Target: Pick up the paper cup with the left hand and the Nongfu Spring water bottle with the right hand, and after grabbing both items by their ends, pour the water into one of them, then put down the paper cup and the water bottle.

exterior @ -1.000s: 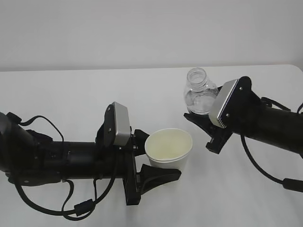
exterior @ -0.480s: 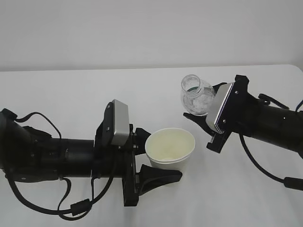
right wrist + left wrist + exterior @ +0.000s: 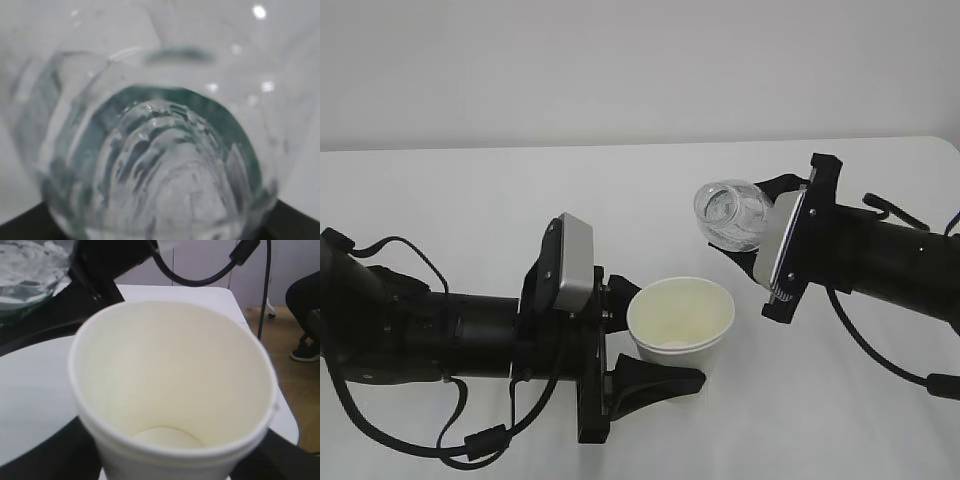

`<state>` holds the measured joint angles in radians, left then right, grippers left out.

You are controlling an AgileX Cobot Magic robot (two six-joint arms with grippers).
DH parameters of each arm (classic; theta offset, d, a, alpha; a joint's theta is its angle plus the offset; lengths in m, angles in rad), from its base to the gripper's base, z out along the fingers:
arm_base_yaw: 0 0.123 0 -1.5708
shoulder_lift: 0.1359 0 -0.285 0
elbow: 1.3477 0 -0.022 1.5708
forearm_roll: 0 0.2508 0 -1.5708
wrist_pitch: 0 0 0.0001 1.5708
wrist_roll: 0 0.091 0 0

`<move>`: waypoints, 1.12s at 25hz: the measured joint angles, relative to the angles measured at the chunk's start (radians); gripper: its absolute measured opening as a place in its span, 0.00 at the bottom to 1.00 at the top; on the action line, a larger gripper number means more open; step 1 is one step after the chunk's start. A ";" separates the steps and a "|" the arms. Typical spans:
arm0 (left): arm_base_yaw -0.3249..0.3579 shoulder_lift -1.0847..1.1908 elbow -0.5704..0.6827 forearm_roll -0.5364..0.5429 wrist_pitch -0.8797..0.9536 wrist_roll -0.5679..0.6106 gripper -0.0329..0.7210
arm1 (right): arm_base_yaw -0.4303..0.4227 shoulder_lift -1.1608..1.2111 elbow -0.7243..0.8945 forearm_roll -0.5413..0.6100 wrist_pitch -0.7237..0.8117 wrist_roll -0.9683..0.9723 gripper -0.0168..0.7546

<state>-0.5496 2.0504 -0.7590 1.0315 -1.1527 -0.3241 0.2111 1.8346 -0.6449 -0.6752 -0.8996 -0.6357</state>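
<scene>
- The Nongfu Spring water bottle (image 3: 730,212) has tipped over from near upright a second ago to almost horizontal, with its open mouth now turned toward the camera.
- The bottle has also moved slightly left and lower; its mouth sits above and just right of the cup's rim, not yet over the opening.
- Judgement: the pour is beginning. No stream is visible, and the cup's cream interior (image 3: 170,390) looks dry.
- The right hand (image 3: 752,246) is clamped on the bottle's lower body, jaws spread to its width; the right wrist view shows only ribbed plastic with a greenish tint.
- The left gripper (image 3: 635,345) grips the cup's base end, jaws parted around it, holding the cup upright above the table (image 3: 470,190).
</scene>
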 joint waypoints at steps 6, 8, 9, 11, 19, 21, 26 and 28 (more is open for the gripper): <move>0.000 0.000 0.000 0.021 0.000 0.000 0.68 | 0.000 0.000 0.000 0.000 -0.051 -0.075 0.60; 0.000 0.000 0.000 0.022 0.000 0.000 0.68 | 0.000 0.000 0.000 0.012 -0.065 -0.115 0.60; 0.000 0.000 0.000 0.024 0.000 0.000 0.68 | 0.000 0.000 0.000 0.023 -0.068 -0.130 0.60; 0.000 0.000 0.000 0.024 0.000 0.000 0.68 | 0.000 0.000 0.000 0.044 -0.072 -0.162 0.60; -0.002 0.000 0.000 0.024 0.000 -0.001 0.68 | 0.000 0.000 0.000 0.080 -0.114 -0.232 0.60; -0.002 -0.002 0.000 0.024 0.000 -0.001 0.68 | 0.000 0.000 0.000 0.081 -0.115 -0.254 0.60; -0.002 -0.010 0.000 0.026 0.000 -0.002 0.68 | 0.000 0.000 0.000 0.084 -0.117 -0.284 0.60; -0.002 -0.012 0.000 0.033 0.000 -0.002 0.68 | 0.000 0.000 0.000 0.084 -0.117 -0.297 0.60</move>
<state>-0.5514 2.0381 -0.7590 1.0644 -1.1527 -0.3264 0.2111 1.8346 -0.6449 -0.5909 -1.0166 -0.9323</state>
